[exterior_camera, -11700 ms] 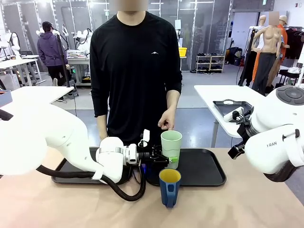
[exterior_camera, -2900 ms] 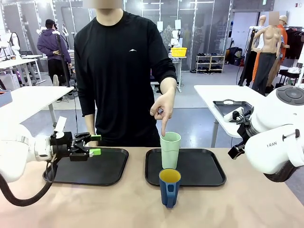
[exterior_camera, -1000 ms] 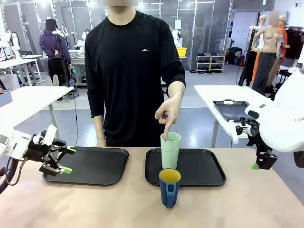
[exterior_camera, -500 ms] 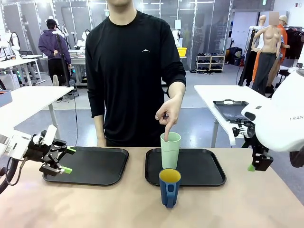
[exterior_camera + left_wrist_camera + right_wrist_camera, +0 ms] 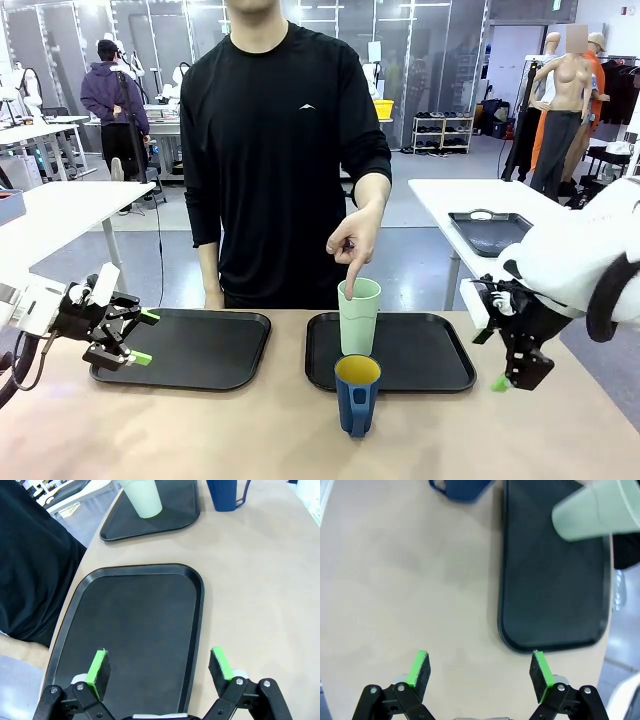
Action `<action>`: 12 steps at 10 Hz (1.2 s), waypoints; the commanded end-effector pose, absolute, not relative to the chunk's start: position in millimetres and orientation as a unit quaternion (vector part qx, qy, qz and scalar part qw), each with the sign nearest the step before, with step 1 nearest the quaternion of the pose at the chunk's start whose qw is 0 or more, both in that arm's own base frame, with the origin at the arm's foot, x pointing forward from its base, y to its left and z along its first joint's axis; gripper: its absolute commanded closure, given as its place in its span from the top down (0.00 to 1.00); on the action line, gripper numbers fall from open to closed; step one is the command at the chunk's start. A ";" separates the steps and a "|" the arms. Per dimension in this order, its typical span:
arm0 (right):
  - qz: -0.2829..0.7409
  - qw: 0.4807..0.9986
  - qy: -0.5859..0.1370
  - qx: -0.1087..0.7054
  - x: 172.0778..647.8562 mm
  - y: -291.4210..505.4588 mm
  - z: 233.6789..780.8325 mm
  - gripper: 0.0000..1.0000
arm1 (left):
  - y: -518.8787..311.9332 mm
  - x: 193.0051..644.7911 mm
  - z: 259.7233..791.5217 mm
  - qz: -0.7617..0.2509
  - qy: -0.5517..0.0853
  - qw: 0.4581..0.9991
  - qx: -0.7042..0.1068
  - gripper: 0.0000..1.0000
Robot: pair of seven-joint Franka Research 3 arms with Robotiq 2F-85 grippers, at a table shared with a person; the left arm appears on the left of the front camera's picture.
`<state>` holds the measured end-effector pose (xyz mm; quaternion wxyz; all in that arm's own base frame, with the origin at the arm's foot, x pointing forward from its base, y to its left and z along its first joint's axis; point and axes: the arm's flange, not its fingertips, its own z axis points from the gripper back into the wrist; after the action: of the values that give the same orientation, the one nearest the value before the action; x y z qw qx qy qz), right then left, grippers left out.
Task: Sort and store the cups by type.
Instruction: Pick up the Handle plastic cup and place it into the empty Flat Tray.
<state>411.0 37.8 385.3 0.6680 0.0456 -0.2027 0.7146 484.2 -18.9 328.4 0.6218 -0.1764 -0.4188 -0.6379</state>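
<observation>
My left hand point(image 5: 143, 337) and right hand point(image 5: 480, 669) are both spread apart, empty. The green tumbler point(image 5: 359, 317) stands on the right tray point(image 5: 430, 355); the blue mug point(image 5: 357, 393) sits on the surface point(image 5: 250, 430) just beside that tray's near edge.

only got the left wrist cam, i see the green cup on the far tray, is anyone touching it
Observer: The person's hand points straight down, index fingertip at the tumbler rim.
Operator: ok where's the right gripper
Observer: The right gripper is open, fingers down, low over the table past the right end of that tray.
Operator: mug top is cut off for me, what's inside
Observer: The mug is yellow inside; I can see nothing in it from the front.
</observation>
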 end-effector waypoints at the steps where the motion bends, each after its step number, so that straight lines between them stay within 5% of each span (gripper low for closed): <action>1: 0.721 0.633 -0.245 0.135 407.6 31.9 349.5 1.00 | -18.4 483.9 329.1 -0.638 -0.423 0.617 -0.183 1.00; 8: 0.638 0.547 -0.413 0.350 418.5 50.3 286.3 1.00 | -18.4 483.9 329.1 -0.638 -0.423 0.617 -0.183 1.00; 12: 0.603 0.548 -0.429 0.390 431.9 58.9 267.7 1.00 | -18.4 483.9 329.1 -0.638 -0.423 0.617 -0.183 1.00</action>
<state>423.9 57.0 270.5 0.5525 0.3917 -0.4190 0.6047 484.2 -19.0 328.4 0.6217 -0.1765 -0.4188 -0.6379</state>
